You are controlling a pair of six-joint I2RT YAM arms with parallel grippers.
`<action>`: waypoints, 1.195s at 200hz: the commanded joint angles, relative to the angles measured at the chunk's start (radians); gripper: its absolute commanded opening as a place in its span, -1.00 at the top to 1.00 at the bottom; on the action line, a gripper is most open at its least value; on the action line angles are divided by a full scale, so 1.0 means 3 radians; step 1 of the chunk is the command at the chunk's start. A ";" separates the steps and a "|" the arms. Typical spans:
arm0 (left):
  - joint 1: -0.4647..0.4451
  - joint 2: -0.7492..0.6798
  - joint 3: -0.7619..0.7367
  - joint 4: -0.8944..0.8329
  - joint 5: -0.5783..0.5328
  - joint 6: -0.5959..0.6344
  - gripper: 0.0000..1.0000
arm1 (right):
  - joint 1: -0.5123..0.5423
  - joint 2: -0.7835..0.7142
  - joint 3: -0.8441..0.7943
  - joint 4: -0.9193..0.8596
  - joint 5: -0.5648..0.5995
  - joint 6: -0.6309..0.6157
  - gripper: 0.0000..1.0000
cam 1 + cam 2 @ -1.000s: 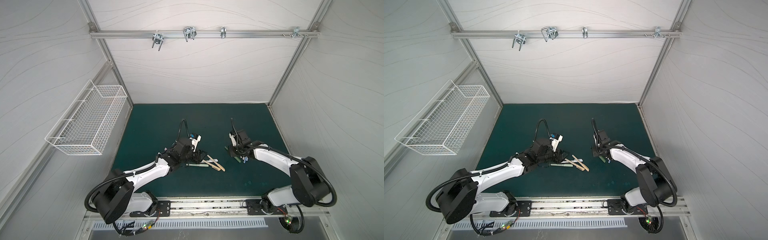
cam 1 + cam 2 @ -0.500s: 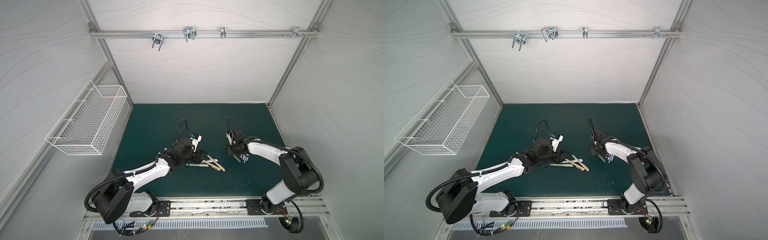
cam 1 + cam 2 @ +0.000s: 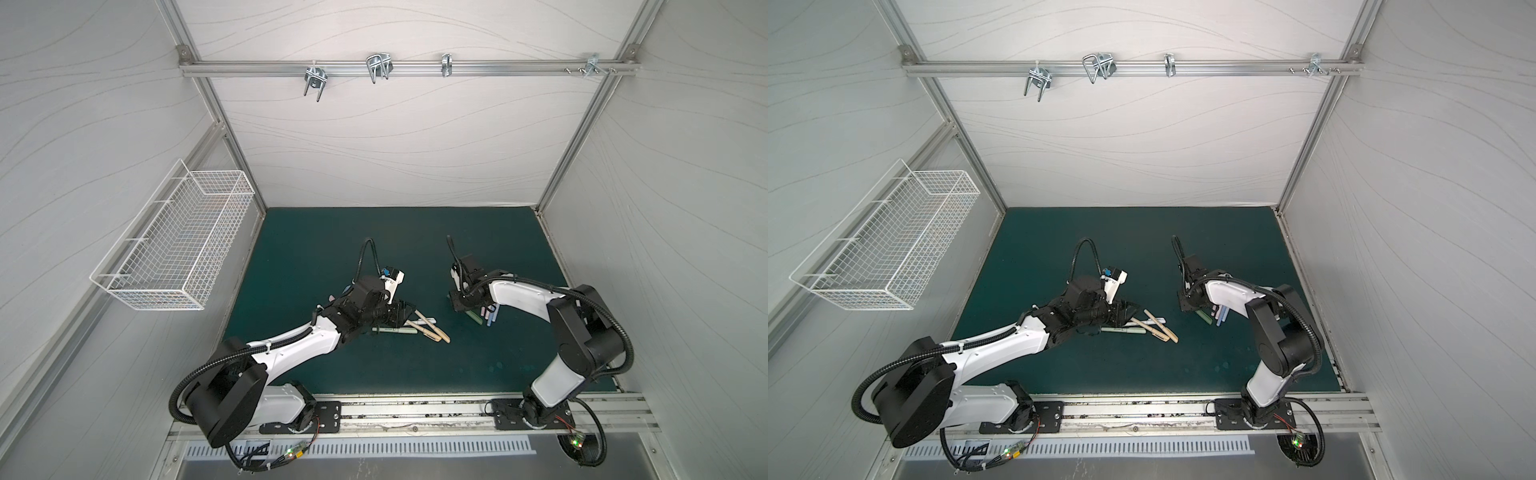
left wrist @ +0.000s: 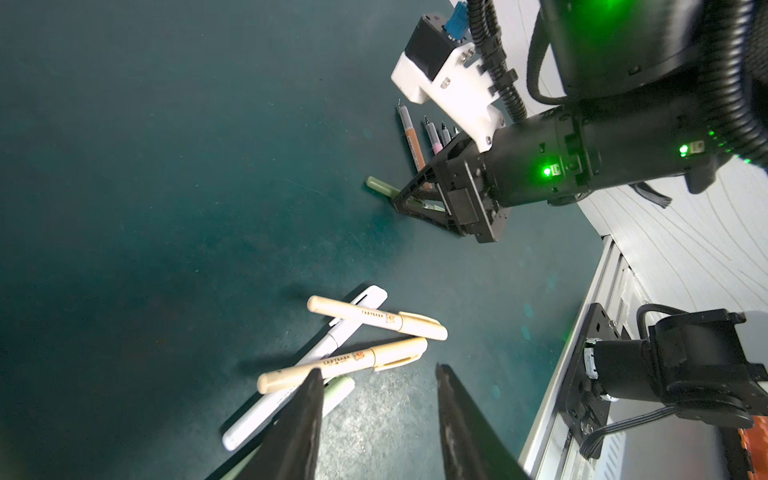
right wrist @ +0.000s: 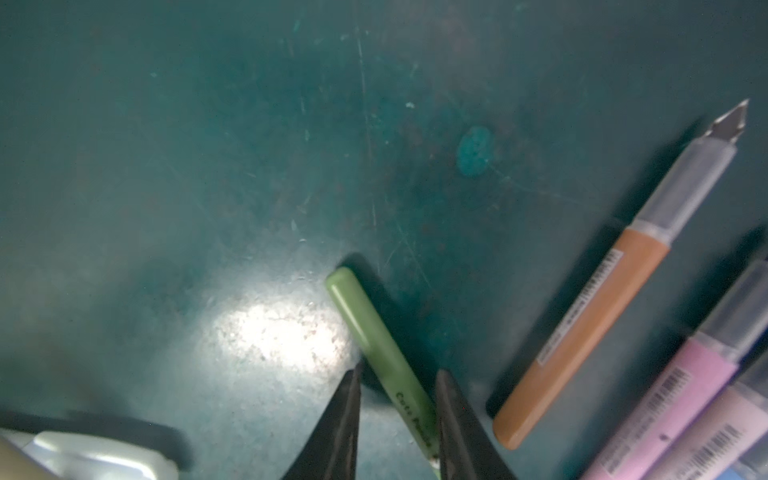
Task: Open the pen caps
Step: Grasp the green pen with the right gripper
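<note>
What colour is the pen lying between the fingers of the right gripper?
Olive green. The pen shows best in the right wrist view.

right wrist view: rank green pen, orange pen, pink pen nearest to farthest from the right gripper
1. green pen, between the jaws of the right gripper
2. orange pen, uncapped, beside the green one
3. pink pen, just beyond the orange one

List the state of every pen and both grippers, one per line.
Left gripper, open, empty.
Green pen, lying flat, cap end hidden.
Right gripper, open, fingers astride the green pen.
White pen, capped.
Tan pens, both capped, lying across the white pen.
Orange pen, uncapped, tip bare.
Pink pen, uncapped.
Pale green pen, lying flat, partly hidden.
</note>
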State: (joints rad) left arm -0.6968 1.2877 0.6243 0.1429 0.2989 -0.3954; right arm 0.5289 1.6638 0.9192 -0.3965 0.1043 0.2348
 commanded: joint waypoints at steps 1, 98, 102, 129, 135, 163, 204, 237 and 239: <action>-0.0019 0.0023 0.0138 0.0189 0.0052 0.0045 0.09 | 0.0026 0.0052 0.0066 -0.0106 -0.0014 -0.0026 0.35; -0.0024 0.0088 0.0143 0.0209 0.0067 0.0050 0.10 | 0.0027 0.0107 0.0077 -0.0124 -0.0041 0.0000 0.69; -0.0027 0.0094 0.0143 0.0209 0.0067 0.0050 0.10 | 0.0027 0.0106 0.0076 -0.0125 -0.0045 0.0003 0.71; -0.0029 0.0119 0.0155 0.0214 0.0068 0.0058 0.10 | 0.0026 0.0104 0.0076 -0.0121 -0.0044 0.0009 0.76; -0.0029 0.0126 0.0154 0.0214 0.0067 0.0056 0.10 | 0.0023 0.0104 0.0076 -0.0125 -0.0044 0.0008 0.78; -0.0035 0.0184 0.0170 0.0224 0.0072 0.0056 0.11 | 0.0027 0.0101 0.0076 -0.0121 -0.0026 0.0014 0.65; -0.0045 0.0264 0.0201 0.0220 0.0088 0.0070 0.10 | 0.0028 0.0104 0.0071 -0.0120 -0.0035 0.0010 0.48; -0.0050 0.0279 0.0203 0.0222 0.0083 0.0076 0.10 | 0.0035 0.0137 0.0086 -0.0125 -0.0033 0.0014 0.48; -0.0049 0.0275 0.0200 0.0222 0.0083 0.0076 0.10 | 0.0036 0.0139 0.0086 -0.0123 -0.0035 0.0012 0.48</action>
State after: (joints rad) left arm -0.7063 1.3605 0.6415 0.1719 0.3111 -0.3946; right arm 0.5312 1.6802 0.9306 -0.4015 0.0959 0.2382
